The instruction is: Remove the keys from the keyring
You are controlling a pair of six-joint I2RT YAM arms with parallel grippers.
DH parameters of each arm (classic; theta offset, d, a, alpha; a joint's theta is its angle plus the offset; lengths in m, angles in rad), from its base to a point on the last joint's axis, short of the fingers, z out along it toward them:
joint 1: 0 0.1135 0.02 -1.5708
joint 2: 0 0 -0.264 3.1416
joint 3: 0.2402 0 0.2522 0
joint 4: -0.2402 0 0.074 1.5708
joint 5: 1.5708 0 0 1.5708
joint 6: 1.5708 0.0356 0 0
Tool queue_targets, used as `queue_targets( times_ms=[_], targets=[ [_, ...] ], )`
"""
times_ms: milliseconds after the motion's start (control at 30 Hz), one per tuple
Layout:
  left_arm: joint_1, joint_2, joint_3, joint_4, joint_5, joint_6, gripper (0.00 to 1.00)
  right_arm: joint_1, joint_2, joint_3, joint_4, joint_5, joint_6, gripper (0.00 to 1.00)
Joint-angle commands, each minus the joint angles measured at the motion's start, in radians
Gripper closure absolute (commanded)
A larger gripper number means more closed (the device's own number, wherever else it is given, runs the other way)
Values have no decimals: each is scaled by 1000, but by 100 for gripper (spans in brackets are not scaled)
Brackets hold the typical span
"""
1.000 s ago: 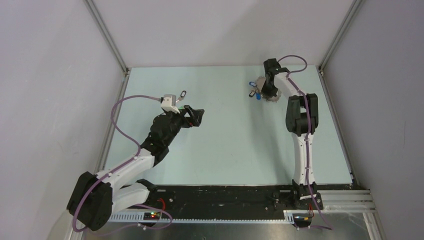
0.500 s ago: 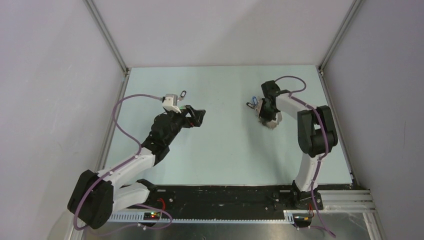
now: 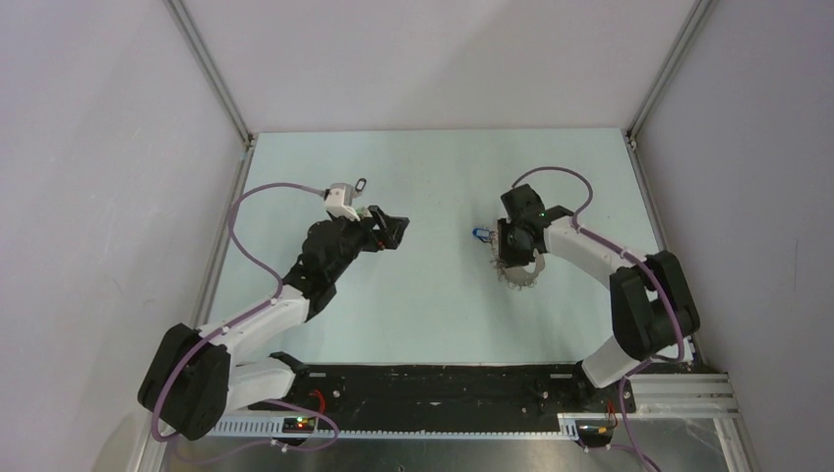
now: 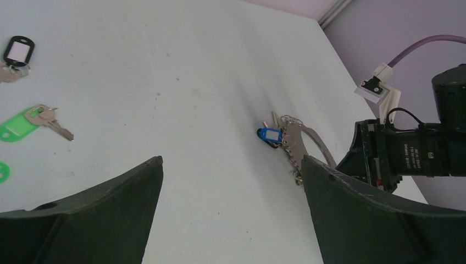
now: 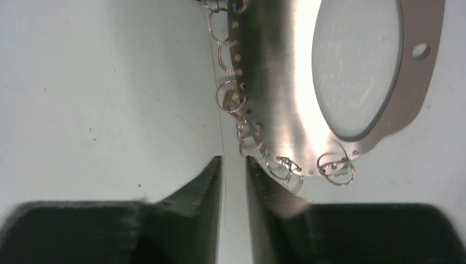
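Note:
The keyring [image 3: 518, 270] is a silvery flat loop with an oval opening, fringed with small split rings, lying right of the table's middle. A blue-tagged key [image 3: 481, 234] hangs at its left end. My right gripper [image 3: 511, 251] is over it. In the right wrist view the keyring [image 5: 280, 82] lies just ahead, and my right gripper [image 5: 233, 159] is slightly open and empty above a thin line on the table. My left gripper [image 3: 393, 228] is open and empty at mid-left. In its own view, the left gripper [image 4: 232, 159] faces the keyring [image 4: 302, 140] and the blue key [image 4: 269, 135].
A key with a black oval tag [image 3: 360, 184] lies behind the left gripper and shows again in the left wrist view [image 4: 17, 49]. A green-tagged key [image 4: 25, 124] and another green tag [image 4: 3, 170] lie at the left. The right arm's wrist [image 4: 406, 157] is beside the ring.
My right gripper has pulled the keyring from the far back of the table toward the near side and to the left. My left gripper has barely moved.

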Motion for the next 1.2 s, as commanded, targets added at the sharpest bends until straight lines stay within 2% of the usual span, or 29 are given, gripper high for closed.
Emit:
queue_targets(
  times_ms=[0, 67, 300, 467, 533, 633, 700, 767, 800, 867, 900, 967, 1167],
  targets=[
    [5, 21, 55, 38, 65, -9, 2, 0, -115, -47, 20, -29, -28, 62],
    [5, 45, 67, 44, 99, -11, 2, -10, -138, -53, 23, -17, -28, 51],
    [-2, 69, 72, 59, 120, -21, 2, -12, -133, -62, 116, 30, -79, 45],
    [-3, 52, 62, 63, 110, -16, 2, -5, -53, -34, 183, 78, -84, 29],
    [-3, 53, 62, 64, 111, -16, 2, 4, -15, -1, 174, 118, -88, 26],
    [-3, 57, 63, 69, 117, -22, 2, 21, 45, 61, 164, 174, -113, 28],
    [-3, 61, 64, 72, 118, -21, 2, 26, 81, 101, 151, 196, -118, 46],
    [-3, 65, 64, 74, 118, -19, 2, 19, 111, 134, 130, 204, -117, 55],
    [-3, 68, 65, 74, 119, -20, 2, 11, 117, 140, 118, 205, -119, 54],
    [-3, 70, 65, 74, 119, -18, 2, -2, 126, 148, 101, 201, -122, 38],
    [-4, 71, 67, 74, 120, -19, 2, -6, 129, 149, 94, 184, -124, 24],
    [-3, 71, 66, 75, 119, -17, 2, -12, 140, 148, 75, 170, -133, 14],
    [-3, 71, 66, 74, 118, -12, 2, -18, 201, 150, 50, 153, -142, 13]
  ],
)
